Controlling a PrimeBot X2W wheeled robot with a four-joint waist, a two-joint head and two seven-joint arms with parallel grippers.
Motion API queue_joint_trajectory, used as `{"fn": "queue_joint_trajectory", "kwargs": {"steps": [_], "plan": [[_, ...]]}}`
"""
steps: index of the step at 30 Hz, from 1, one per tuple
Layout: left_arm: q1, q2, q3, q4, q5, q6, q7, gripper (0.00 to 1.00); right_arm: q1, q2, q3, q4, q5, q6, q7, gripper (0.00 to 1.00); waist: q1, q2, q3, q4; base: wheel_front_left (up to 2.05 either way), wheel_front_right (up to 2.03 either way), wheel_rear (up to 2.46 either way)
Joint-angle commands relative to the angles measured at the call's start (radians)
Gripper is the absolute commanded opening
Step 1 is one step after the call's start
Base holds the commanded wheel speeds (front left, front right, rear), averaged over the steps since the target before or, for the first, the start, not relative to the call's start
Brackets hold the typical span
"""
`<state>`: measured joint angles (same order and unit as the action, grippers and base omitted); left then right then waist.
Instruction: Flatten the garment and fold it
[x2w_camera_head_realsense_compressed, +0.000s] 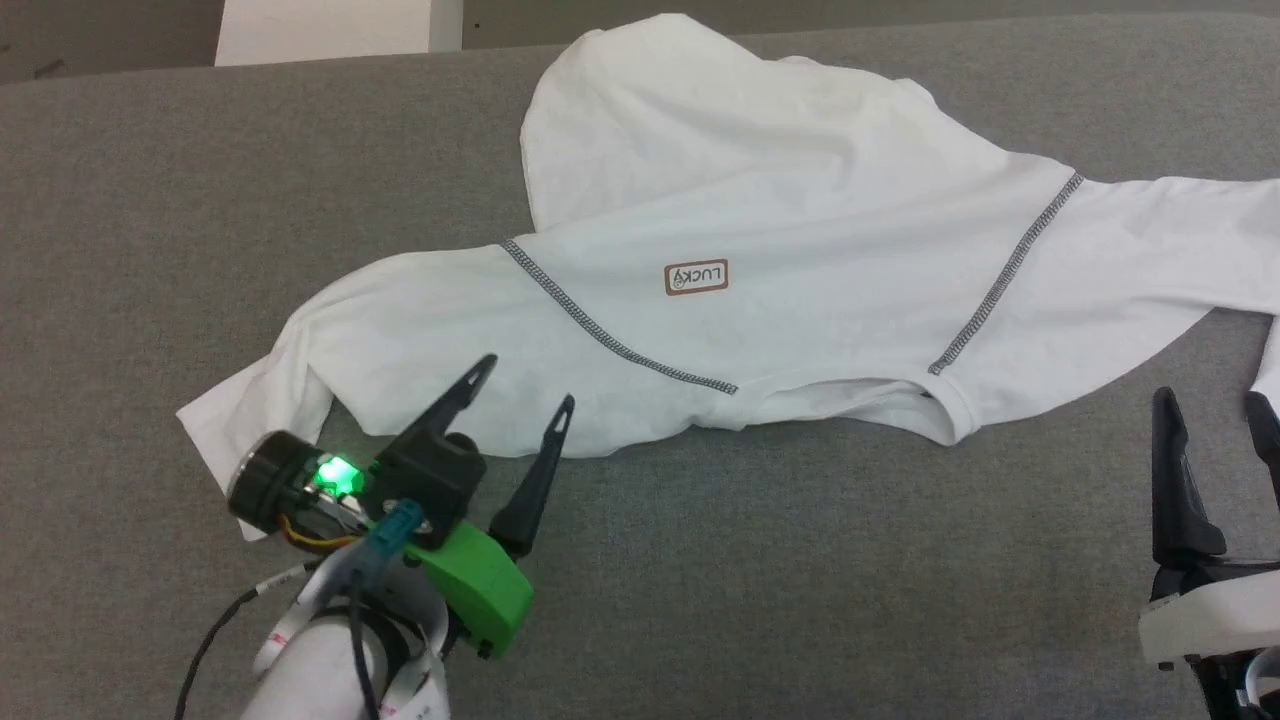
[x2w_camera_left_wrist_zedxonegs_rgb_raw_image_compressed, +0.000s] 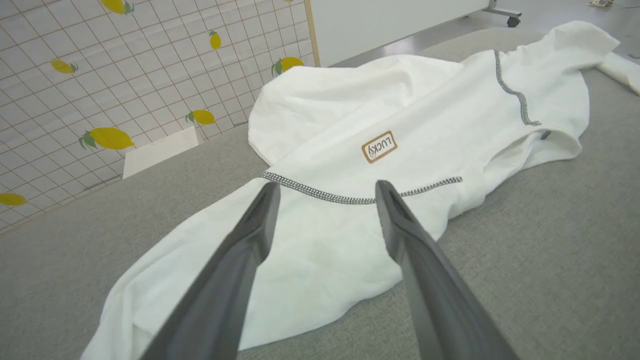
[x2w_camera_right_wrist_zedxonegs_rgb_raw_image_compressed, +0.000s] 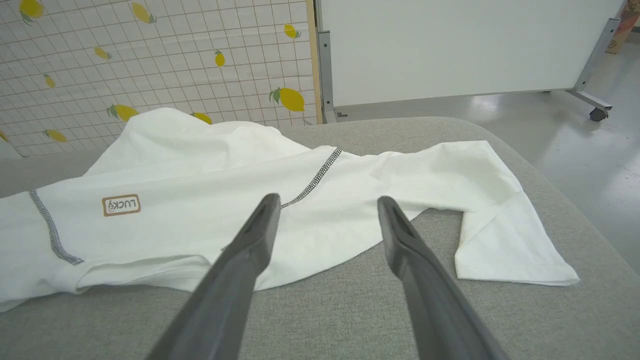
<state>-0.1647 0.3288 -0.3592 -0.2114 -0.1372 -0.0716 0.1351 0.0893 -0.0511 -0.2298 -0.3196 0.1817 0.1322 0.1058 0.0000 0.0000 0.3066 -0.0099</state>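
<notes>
left gripper (x2w_camera_head_realsense_compressed: 528, 382): jaws spread wide, nothing between them, fingertips over the near edge of the garment (x2w_camera_head_realsense_compressed: 800, 230) at its left sleeve | left forearm (x2w_camera_head_realsense_compressed: 310, 680): pale, angled obliquely toward the garment | right gripper (x2w_camera_head_realsense_compressed: 1208, 396): jaws spread wide, empty, fingers pointing at the garment's right sleeve, just short of its near edge

You have a grey fabric-covered surface (x2w_camera_head_realsense_compressed: 760, 580) in front of you, and the garment (x2w_camera_head_realsense_compressed: 800, 200) is what lies directly on it, with the collar opening (x2w_camera_head_realsense_compressed: 850, 395) at the near side. The LUCKY patch (x2w_camera_head_realsense_compressed: 696, 278) reads upside down from the head camera (the grey stitched seams (x2w_camera_head_realsense_compressed: 610, 345) slant away on either side of it). One sleeve (x2w_camera_head_realsense_compressed: 300, 380) runs out to the robot's left and is rumpled at its end. The other sleeve (x2w_camera_head_realsense_compressed: 1180, 240) stretches right, and its cuff end (x2w_camera_right_wrist_zedxonegs_rgb_raw_image_compressed: 505, 245) doubles back near the surface's rounded edge. The far part of the body is creased and uneven.
</notes>
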Motion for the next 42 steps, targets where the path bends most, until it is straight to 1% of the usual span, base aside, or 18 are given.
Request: {"fn": "queue_joint_trajectory", "kwargs": {"steps": [1,5,10,12,15,19,21,22,23,26,28,32,35,37,39,41,42], "plan": [[0.004,0.017,-0.024,0.021,0.025,-0.011,0.02,1.0,0.011,0.001,0.004,-0.005,0.008,-0.002,0.002,1.0,0.0,0.0,0.008,-0.01,0.0,0.0,0.0],[-0.012,0.041,-0.099,0.102,0.053,-0.033,0.075,1.0,0.009,0.001,0.008,-0.007,0.012,-0.002,0.002,1.0,0.0,0.0,0.025,-0.029,0.0,0.0,0.0],[-0.058,0.064,-0.144,0.186,0.072,-0.045,0.097,1.0,0.003,0.001,0.002,-0.009,0.013,-0.002,-0.001,1.0,0.0,0.0,0.047,-0.048,0.0,0.0,0.0],[-0.083,0.069,-0.152,0.221,0.09,-0.044,0.094,1.0,-0.001,0.001,0.004,-0.008,0.015,-0.002,-0.003,1.0,0.0,0.0,0.058,-0.054,0.0,0.0,0.0],[-0.127,0.074,-0.16,0.286,0.132,-0.031,0.075,1.0,-0.008,0.001,0.008,-0.008,0.019,-0.002,-0.006,1.0,0.0,0.0,0.074,-0.064,0.0,0.0,0.0],[-0.171,0.063,-0.171,0.356,0.158,-0.017,0.067,1.0,-0.018,0.001,0.007,-0.007,0.023,-0.002,-0.009,1.0,0.0,0.0,0.094,-0.069,0.0,0.0,0.0],[-0.188,0.059,-0.181,0.391,0.161,-0.02,0.07,1.0,-0.023,0.001,0.008,-0.006,0.024,-0.002,-0.009,1.0,0.0,0.0,0.101,-0.071,0.0,0.0,0.0],[-0.194,0.056,-0.19,0.41,0.159,-0.025,0.075,0.38,-0.026,0.001,0.008,-0.005,0.023,-0.002,-0.009,1.0,0.0,0.0,0.103,-0.072,0.0,0.0,0.0],[-0.195,0.054,-0.198,0.422,0.155,-0.028,0.083,0.0,-0.027,0.001,0.008,-0.003,0.024,-0.002,-0.009,1.0,0.0,0.0,0.104,-0.071,0.0,0.0,0.0],[-0.197,0.059,-0.221,0.449,0.137,-0.04,0.105,0.0,-0.031,0.001,0.004,0.0,0.023,-0.002,-0.01,1.0,0.0,0.0,0.099,-0.068,0.0,0.0,0.0],[-0.192,0.057,-0.216,0.443,0.125,-0.035,0.099,0.0,-0.031,0.001,0.001,0.004,0.022,-0.002,-0.01,1.0,0.0,0.0,0.088,-0.062,0.0,0.0,0.0],[-0.156,0.035,-0.165,0.4,0.076,0.025,0.056,0.0,-0.031,0.001,0.017,0.005,0.016,-0.002,-0.005,1.0,0.0,0.0,0.057,-0.048,0.0,0.0,0.0],[-0.118,0.023,-0.134,0.357,0.036,0.055,0.033,0.0,-0.035,0.0,0.045,-0.002,-0.004,-0.002,0.019,1.0,0.0,0.0,0.036,-0.037,0.0,0.0,0.0],[-0.085,0.02,-0.116,0.312,0.016,0.078,0.028,0.0,-0.042,-0.025,0.071,-0.005,-0.02,-0.002,0.047,1.0,0.0,0.0,0.024,-0.03,0.0,0.0,0.0],[-0.056,0.024,-0.098,0.272,0.003,0.1,0.025,0.0,-0.052,-0.063,0.094,-0.002,-0.02,-0.002,0.087,1.0,0.0,0.0,0.022,-0.024,0.0,0.0,0.0],[-0.038,0.028,-0.086,0.238,-0.005,0.115,0.02,0.0,-0.057,-0.124,0.121,0.011,-0.022,-0.002,0.142,1.0,0.0,0.0,0.027,-0.013,0.0,0.0,0.0],[-0.031,0.028,-0.084,0.219,-0.007,0.12,0.021,0.0,-0.057,-0.174,0.149,0.022,-0.022,-0.002,0.177,1.0,0.0,0.0,0.033,-0.005,0.0,0.0,0.0]]}}
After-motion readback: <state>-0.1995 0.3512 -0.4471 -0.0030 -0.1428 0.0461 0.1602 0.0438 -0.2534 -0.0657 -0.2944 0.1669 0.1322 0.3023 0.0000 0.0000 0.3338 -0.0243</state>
